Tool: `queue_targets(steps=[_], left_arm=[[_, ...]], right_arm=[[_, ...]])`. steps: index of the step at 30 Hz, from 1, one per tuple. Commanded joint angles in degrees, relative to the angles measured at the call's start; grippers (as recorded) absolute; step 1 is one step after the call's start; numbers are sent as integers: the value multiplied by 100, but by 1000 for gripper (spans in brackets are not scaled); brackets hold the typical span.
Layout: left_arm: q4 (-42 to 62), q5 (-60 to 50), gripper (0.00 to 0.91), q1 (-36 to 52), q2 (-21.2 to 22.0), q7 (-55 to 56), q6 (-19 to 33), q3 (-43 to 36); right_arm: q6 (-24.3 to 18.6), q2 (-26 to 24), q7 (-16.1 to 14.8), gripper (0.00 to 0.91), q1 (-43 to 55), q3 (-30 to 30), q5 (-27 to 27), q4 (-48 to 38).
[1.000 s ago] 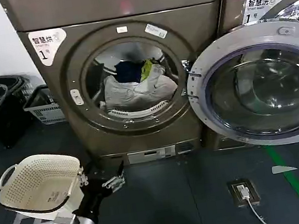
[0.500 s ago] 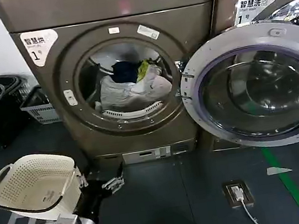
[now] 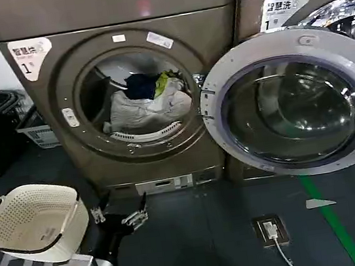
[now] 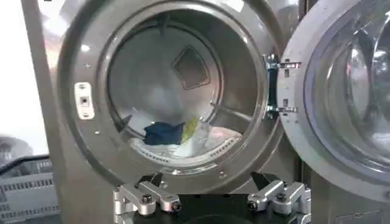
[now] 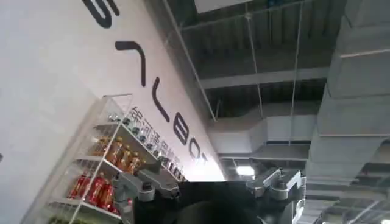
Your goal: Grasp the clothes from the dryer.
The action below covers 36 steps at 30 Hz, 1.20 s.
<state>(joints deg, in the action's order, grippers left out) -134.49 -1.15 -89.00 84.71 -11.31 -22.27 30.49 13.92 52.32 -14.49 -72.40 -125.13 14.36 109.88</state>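
left pincer (image 3: 118,214) released, low before dryer (image 3: 50,118) | clothes (image 3: 144,108) partly rim-hidden | right pincer (image 5: 210,189) released

left arm: low at head view's lower left, reaching forward | left gripper (image 3: 119,214): fingers spread apart, nothing between them, aimed forward, level; fingertips (image 4: 141,198) also seen from left wrist | right gripper (image 5: 210,185): fingers spread, nothing held, pointing upward
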Motion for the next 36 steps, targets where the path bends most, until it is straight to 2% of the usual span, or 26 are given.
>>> queue_targets(steps=[1, 7, 11, 27, 36], left_arm=[[-2, -8, 907, 0, 3, 8, -7, 6], [-48, -23, 907, 7, 28, 6, -25, -3], [-35, -30, 907, 12, 23, 54, -20, -2], [-143, -263, 907, 59, 13, 161, -245, -117], [-301, 291, 907, 136, 4, 183, -409, -84]], right_arm=[[-11, 3, 2, 907, 4, 15, -6, 16], [-66, -38, 231, 907, -21, 105, -374, -44], [-176, -57, 131, 907, -13, 103, -215, -43], [-406, -64, 149, 907, -2, 114, -2, -117], [-413, -80, 98, 907, 2, 165, 29, -105]])
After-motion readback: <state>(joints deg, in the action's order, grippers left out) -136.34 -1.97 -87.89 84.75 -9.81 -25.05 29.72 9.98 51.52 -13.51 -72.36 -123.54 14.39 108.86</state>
